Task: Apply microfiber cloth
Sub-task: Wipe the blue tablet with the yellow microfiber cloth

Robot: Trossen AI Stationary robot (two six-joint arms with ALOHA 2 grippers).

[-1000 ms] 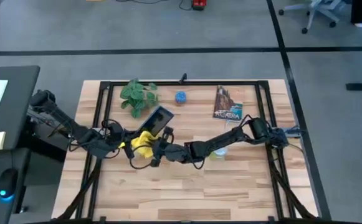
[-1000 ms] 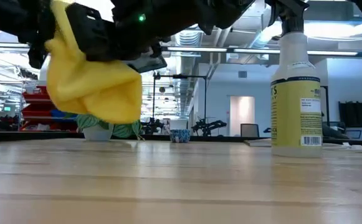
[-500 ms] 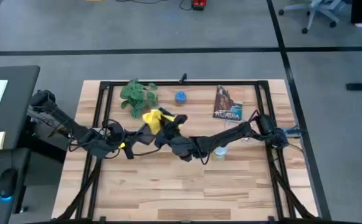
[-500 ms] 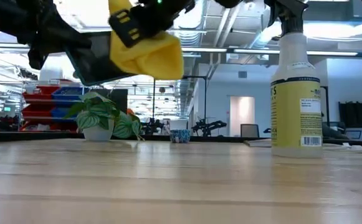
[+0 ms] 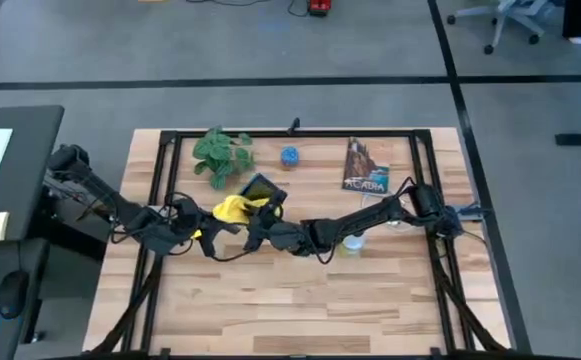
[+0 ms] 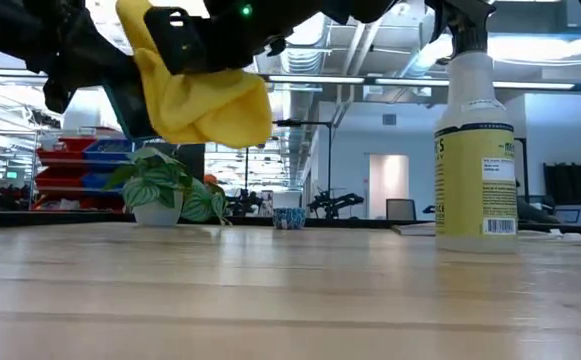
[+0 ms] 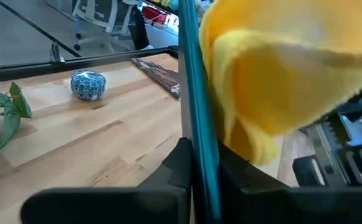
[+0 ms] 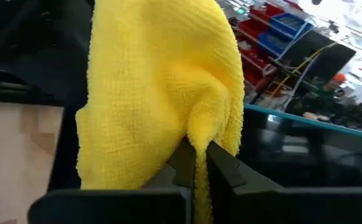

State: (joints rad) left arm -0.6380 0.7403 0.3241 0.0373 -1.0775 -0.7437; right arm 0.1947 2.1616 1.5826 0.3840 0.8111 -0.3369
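Yellow and bunched, the cloth hangs above the bench, pinched in the closed fingers of the right gripper and pressed against the tablet. The left gripper grips that tablet by its edge, tilted up off the wood. The wiping step looks under way; next the cloth needs dragging across the dark screen without slipping. To the right stands 1 spray bottle; farther back stand 1 potted plant, 1 small blue cup and 1 book. That makes 1 cloth, 1 tablet.
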